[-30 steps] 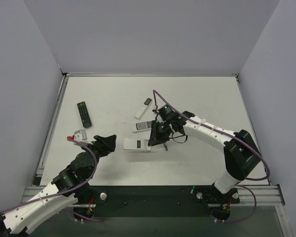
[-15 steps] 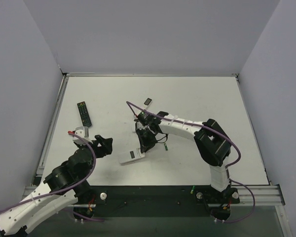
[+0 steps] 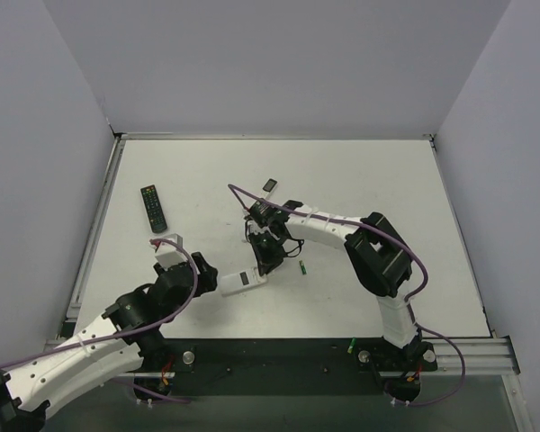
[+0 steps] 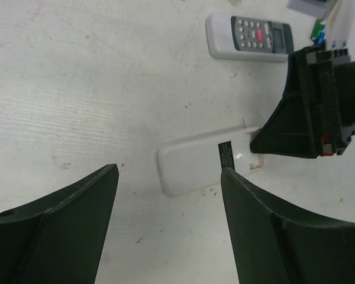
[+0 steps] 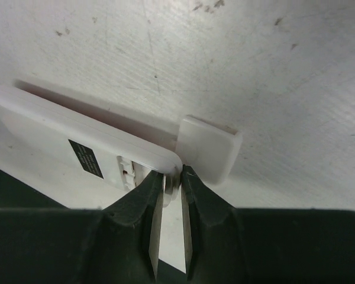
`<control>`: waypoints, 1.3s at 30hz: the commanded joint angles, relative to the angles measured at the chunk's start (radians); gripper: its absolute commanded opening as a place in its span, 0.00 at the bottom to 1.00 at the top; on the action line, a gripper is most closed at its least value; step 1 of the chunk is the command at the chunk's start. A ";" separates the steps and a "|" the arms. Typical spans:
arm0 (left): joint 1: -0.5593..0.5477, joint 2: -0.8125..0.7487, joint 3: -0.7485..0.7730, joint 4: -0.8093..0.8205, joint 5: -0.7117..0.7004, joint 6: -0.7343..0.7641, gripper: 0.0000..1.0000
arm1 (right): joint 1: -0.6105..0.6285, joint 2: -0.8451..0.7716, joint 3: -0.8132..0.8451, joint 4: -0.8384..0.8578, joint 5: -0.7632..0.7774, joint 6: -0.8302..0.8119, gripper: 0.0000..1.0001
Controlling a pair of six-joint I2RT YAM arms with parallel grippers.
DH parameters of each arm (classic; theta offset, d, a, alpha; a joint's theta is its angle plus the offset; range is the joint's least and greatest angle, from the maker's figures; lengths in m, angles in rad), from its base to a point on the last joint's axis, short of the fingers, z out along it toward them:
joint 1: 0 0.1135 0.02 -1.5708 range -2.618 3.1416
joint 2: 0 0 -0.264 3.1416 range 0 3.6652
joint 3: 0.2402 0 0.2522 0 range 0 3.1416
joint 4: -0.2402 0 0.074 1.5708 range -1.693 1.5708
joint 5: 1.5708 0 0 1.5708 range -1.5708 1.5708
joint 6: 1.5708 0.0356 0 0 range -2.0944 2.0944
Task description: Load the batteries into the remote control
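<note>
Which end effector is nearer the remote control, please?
Right: the right end effector touches the remote control at its bay; the left end effector hovers off its other end.

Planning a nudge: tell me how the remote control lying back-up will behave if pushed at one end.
The remote control looks like a rigid plastic slab lying flat, so it would probably slide rather than tip. Pushed at the corner where the right pincer sits, it would likely pivot. Its smooth back may slip in a grip.

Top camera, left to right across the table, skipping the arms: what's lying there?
long black remote → remote control, white back up → green battery
</note>
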 commanded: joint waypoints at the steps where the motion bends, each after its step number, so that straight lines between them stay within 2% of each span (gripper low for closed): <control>1: 0.001 0.039 -0.025 0.020 0.069 -0.078 0.80 | -0.016 0.018 0.025 -0.071 0.110 -0.060 0.16; 5: 0.002 0.051 -0.071 0.067 0.091 -0.101 0.80 | 0.000 0.006 0.030 -0.071 0.116 -0.089 0.29; 7: 0.004 0.059 -0.081 0.082 0.100 -0.110 0.80 | 0.007 0.001 0.036 -0.071 0.121 -0.109 0.30; 13: 0.002 0.074 -0.095 0.088 0.109 -0.118 0.80 | 0.026 -0.034 0.039 -0.079 0.139 -0.119 0.29; 19: 0.005 0.112 -0.114 0.146 0.117 -0.112 0.78 | 0.014 -0.212 -0.005 -0.079 0.247 -0.133 0.29; 23: 0.012 0.168 -0.116 0.192 0.131 -0.101 0.77 | -0.005 -0.266 -0.044 -0.069 0.253 -0.143 0.29; 30: 0.012 0.223 -0.121 0.248 0.137 -0.095 0.75 | 0.020 -0.185 -0.068 -0.013 0.172 -0.100 0.17; 39: 0.016 0.235 -0.145 0.272 0.138 -0.109 0.71 | 0.032 -0.088 -0.065 0.058 0.127 -0.060 0.16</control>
